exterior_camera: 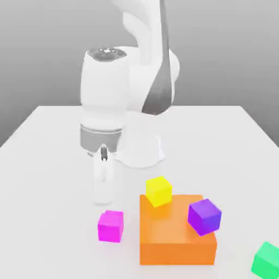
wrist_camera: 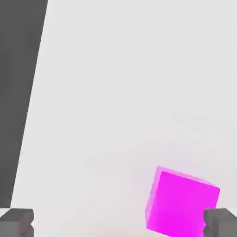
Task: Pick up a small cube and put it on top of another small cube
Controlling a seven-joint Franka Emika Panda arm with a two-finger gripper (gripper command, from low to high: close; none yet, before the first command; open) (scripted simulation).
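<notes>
We see a white robot arm [exterior_camera: 128, 82] standing at the far middle of a white table [exterior_camera: 49, 163]. Its hand hangs over the table, pointing downward, on the exterior view's left of the arm's base. The gripper [exterior_camera: 102, 188] sits well above the table surface. In the hand view the two grey fingers [wrist_camera: 16, 222] stand wide apart at opposite edges of the picture, fully spread, and nothing is held between them.

The small magenta cube [exterior_camera: 110, 225] rests on the table, nearer to us than the gripper and slightly to the exterior view's right of it. In the hand view the same cube [wrist_camera: 183, 203] lies close beside one finger; we cannot tell whether they touch. In the exterior view the gripper and this cube are near each other but apart.

To the exterior view's right of the magenta cube lies a large flat orange block [exterior_camera: 177, 240]. The small yellow cube [exterior_camera: 158, 190] sits at the block's far left corner, partly overhanging its edge. A purple cube [exterior_camera: 204, 216] sits tilted on the block's right side. A green cube [exterior_camera: 267, 260] lies on the table at the near right, well apart from the others.
</notes>
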